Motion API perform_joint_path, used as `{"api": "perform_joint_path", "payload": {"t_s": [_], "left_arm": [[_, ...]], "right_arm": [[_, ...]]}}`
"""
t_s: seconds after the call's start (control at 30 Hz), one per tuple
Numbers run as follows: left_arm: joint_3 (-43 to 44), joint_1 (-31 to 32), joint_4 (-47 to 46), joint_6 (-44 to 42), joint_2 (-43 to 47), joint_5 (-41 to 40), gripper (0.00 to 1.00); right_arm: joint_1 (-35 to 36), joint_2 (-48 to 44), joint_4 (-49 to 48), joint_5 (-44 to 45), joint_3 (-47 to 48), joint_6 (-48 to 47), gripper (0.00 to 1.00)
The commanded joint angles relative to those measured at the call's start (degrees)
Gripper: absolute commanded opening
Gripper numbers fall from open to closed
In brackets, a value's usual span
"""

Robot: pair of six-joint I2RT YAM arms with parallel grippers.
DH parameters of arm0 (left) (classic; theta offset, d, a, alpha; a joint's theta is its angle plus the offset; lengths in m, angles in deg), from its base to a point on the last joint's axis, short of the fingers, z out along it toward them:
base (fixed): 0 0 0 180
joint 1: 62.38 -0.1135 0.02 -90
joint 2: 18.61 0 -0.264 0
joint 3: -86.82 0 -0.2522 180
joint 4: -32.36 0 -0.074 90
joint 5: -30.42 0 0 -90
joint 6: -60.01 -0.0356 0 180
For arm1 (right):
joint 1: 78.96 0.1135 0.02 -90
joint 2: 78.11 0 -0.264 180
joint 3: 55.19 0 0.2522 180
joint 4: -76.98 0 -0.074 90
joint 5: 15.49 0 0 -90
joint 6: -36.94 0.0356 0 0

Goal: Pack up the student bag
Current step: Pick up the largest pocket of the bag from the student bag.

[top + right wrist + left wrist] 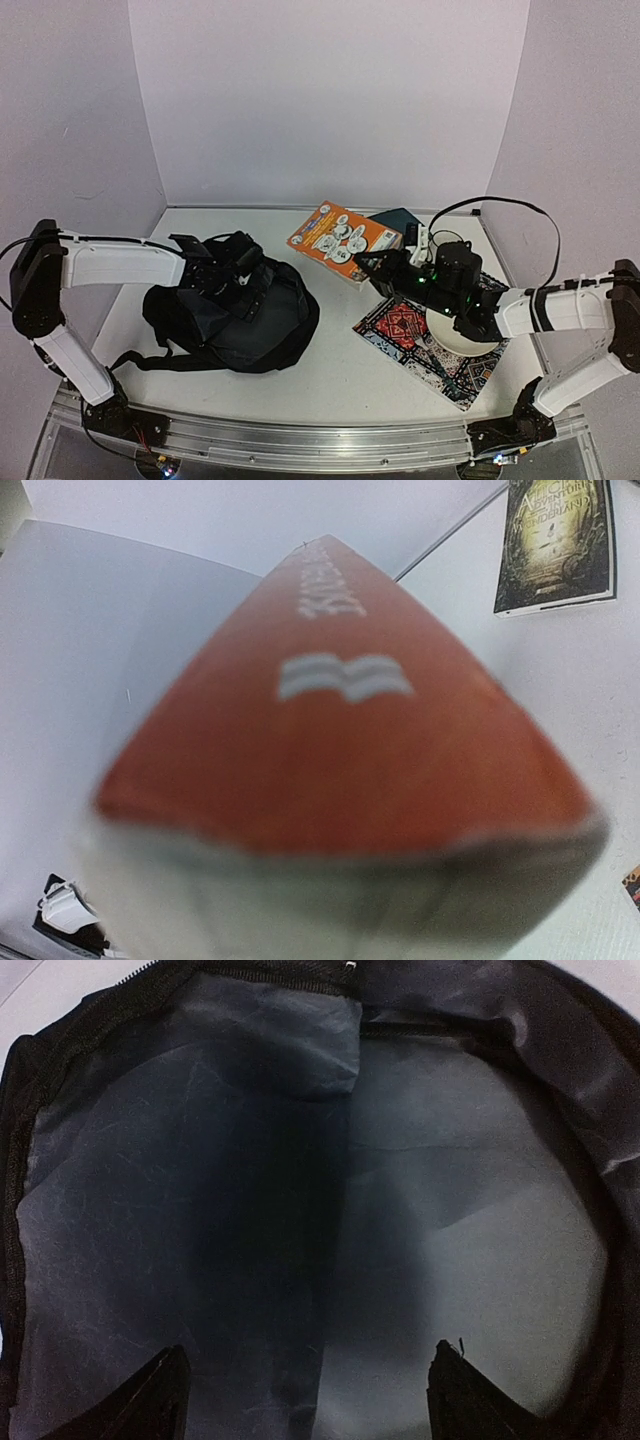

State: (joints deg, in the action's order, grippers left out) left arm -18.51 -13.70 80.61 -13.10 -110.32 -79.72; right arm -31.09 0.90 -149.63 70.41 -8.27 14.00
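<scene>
Soft black fabric backpack [250, 320] lay limp at left, best taken by its zipped rim [200, 970]; left claw [308, 1365] gaped inside it, right claw [368, 268] clenched a stiff orange paperback [335, 235].

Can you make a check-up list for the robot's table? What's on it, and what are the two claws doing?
Surface: white table, no spills seen.
Job's things: black backpack lies on the left with its top open; only bare lining shows inside.
Clutter: dark green book lies flat; a patterned placemat has a white round thing on it.
Grippers: left gripper is open inside the backpack, holding nothing; right gripper is shut on an orange book.
Cables: black cable loops above the right arm.
Surroundings: plain white walls; nothing else seen.
</scene>
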Motion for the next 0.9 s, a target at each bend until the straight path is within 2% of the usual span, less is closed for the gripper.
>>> {"api": "perform_joint_path", "payload": {"t_s": [0.0, 0.13, 0.33, 0.5, 0.57, 0.63, 0.87], "left_arm": [[3.4, 0.7, 2.4, -1.2, -2.8, -8.1, 0.81], [3.9, 1.3, 3.0, -0.7, -7.5, -12.4, 0.75], [5.2, 1.9, 3.8, 1.2, -10.0, -15.0, 0.5], [6.3, 1.9, 4.9, 1.6, -9.4, -15.3, 0.15], [7.0, 1.9, 5.7, 1.8, -7.7, -14.5, 0.04], [8.0, 1.9, 6.5, 2.1, -5.9, -13.6, 0.0], [13.6, 1.9, 9.9, 5.6, -1.7, -12.3, 0.0]], "right_arm": [[-0.4, -4.1, -6.2, 1.7, 0.9, -2.3, 0.0], [-0.4, -3.9, -5.9, 1.5, 1.4, -2.4, 0.0], [-0.4, -3.6, -4.3, 0.6, 2.7, -2.8, 0.0], [-0.4, -3.7, -3.1, 0.0, 3.6, -3.3, 0.0], [-0.4, -3.7, -1.7, -0.8, 4.5, -3.8, 0.0], [-0.4, -3.5, 0.3, -1.6, 5.6, -4.1, 0.0], [1.4, -1.0, 5.1, -4.3, 10.5, -4.0, 0.0]]}}
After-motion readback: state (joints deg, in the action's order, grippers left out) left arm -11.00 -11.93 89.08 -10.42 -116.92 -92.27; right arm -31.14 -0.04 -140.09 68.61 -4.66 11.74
